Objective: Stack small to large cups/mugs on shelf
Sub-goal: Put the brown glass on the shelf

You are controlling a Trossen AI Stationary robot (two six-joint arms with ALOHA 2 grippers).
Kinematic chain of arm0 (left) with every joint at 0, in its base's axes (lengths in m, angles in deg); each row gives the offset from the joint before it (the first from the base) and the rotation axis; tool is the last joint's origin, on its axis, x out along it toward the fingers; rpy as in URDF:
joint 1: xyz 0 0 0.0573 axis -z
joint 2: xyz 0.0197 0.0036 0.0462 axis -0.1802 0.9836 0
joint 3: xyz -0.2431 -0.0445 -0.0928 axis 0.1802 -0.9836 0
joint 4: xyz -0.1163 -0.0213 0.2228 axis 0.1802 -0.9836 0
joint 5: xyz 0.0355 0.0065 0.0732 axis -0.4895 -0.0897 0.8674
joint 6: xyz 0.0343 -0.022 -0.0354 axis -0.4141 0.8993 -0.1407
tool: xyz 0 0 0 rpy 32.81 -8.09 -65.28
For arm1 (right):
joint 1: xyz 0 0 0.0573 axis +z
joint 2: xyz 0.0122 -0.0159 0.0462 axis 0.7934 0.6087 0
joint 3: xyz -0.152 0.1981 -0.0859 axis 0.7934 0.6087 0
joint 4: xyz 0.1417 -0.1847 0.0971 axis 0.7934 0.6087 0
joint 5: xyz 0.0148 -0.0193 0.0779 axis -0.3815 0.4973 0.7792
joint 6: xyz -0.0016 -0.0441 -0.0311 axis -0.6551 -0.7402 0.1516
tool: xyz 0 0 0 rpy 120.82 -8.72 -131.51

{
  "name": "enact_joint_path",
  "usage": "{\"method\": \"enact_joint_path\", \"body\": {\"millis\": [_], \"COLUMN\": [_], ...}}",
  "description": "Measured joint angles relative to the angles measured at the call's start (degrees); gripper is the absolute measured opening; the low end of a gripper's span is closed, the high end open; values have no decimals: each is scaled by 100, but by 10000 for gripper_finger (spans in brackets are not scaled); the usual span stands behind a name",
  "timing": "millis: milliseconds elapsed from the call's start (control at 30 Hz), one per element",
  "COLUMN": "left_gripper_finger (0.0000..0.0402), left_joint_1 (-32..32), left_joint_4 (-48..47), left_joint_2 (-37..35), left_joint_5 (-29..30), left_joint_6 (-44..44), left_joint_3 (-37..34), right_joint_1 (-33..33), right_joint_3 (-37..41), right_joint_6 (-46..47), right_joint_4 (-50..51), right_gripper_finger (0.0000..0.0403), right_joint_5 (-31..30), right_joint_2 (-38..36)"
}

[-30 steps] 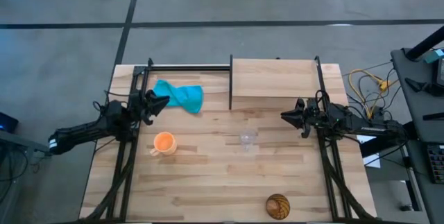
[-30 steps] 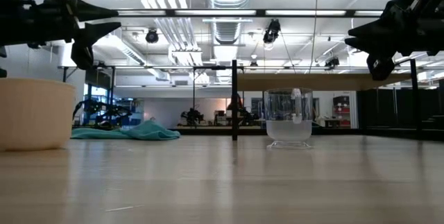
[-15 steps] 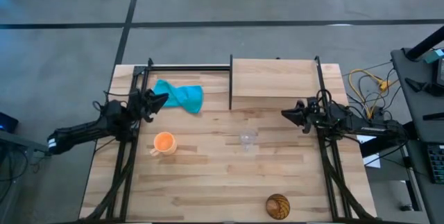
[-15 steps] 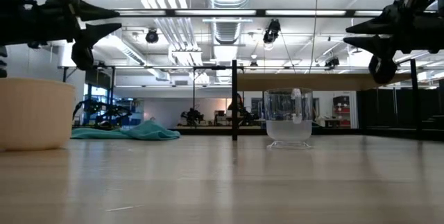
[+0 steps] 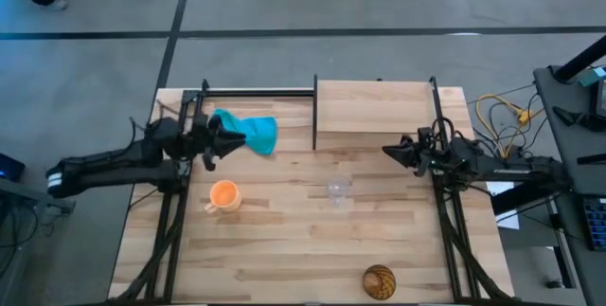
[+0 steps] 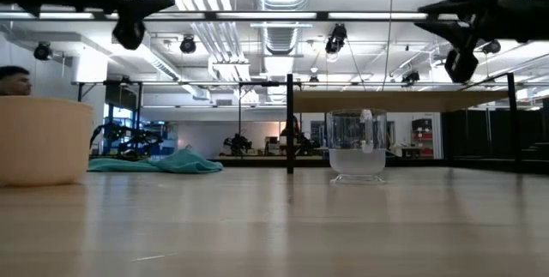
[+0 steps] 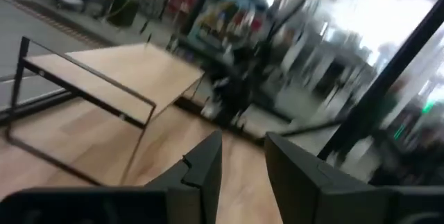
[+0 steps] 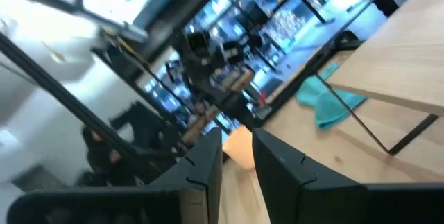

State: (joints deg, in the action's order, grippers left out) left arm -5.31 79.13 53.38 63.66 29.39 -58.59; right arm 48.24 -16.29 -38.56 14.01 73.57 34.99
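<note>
High view lays out the plank bench (image 5: 284, 240) with the shelf (image 5: 374, 107) raised over its far right part, black posts at its corners, nothing on its board. A teal cloth (image 5: 248, 131) lies crumpled near the far left edge. All three cups sit on the bench, well apart: the brown wood-grain cup (image 5: 380, 281) close to the near edge toward the right corner, the orange mug (image 5: 223, 195) left of centre with its handle toward the near-left, and the small clear glass cup (image 5: 339, 190) about mid-bench, nearer the shelf than the front. The left gripper (image 5: 225, 138) hangs above the bench just beside the cloth, fingers a narrow gap apart and empty. The right gripper (image 5: 388, 152) hovers off the shelf's near right corner, fingers likewise slightly parted, gripping nothing.
</note>
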Motion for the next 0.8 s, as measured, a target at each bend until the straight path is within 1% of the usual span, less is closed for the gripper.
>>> {"method": "enact_joint_path", "body": {"millis": [167,233,333,467,567,700,800], "left_gripper_finger": [95,95,95,95,95,95,95], "left_joint_1": [106,108,108,115,184,410,557], "left_joint_4": [-1296,-1482,-1381,-1438,-1430,-1512,-1508], "left_joint_2": [956,1285,1643,2064,2293,2661,2834], "left_joint_5": [-2,18,27,31,36,33,31], "left_joint_6": [-1236,-1472,-1576,-1548,-1557,-1806,-1831], "left_joint_3": [1184,1508,1913,2210,2355,2459,2545], "right_joint_1": [324,464,653,827,904,904,926], "right_joint_3": [-1115,-1634,-2398,-3310,-3874,-4442,-4752], "right_joint_6": [-525,-649,-825,-805,-793,-795,-912], "right_joint_4": [774,1181,2002,3154,3750,3995,4028], "right_gripper_finger": [77,76,72,68,68,68,67], "right_joint_5": [4,4,3,0,-5,-11,-15], "right_joint_2": [1033,1477,2089,2855,3418,4064,4454]}}
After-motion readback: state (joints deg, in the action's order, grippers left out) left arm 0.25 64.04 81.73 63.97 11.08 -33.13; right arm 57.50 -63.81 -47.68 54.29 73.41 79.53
